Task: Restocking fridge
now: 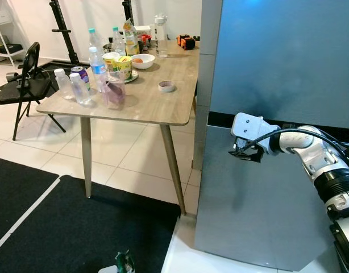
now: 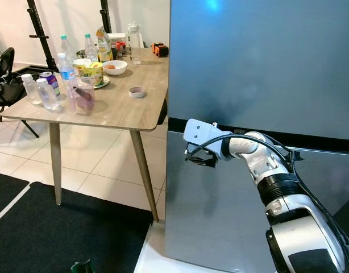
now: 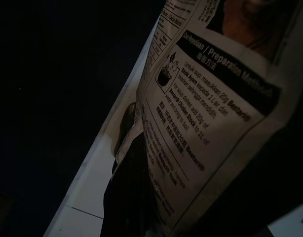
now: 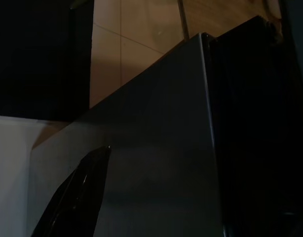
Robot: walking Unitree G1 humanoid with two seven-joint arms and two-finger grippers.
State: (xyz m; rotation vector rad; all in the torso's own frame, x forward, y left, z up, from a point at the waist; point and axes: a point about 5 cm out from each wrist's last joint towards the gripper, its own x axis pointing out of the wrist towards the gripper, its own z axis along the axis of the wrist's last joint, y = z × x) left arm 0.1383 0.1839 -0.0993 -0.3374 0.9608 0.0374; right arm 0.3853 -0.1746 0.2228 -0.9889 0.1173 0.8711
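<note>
One printed packet (image 3: 210, 103) sits against the left fingers (image 3: 129, 192), which appear to pinch its edge, low near the black mat (image 1: 61, 227). One grey fridge (image 1: 277, 68) stands shut, just beside the wooden desk (image 1: 146, 102). The right gripper (image 1: 245, 151) is up at the seam between the fridge's two doors; whether its fingers are spread, I cannot tell. On the desk stand about five clear bottles (image 1: 98, 65), one can (image 1: 80, 74), two cups (image 1: 120, 65), one bowl (image 1: 143, 61) and one tape roll (image 1: 166, 86). One black chair (image 1: 24, 79) stands on pale tiles.
</note>
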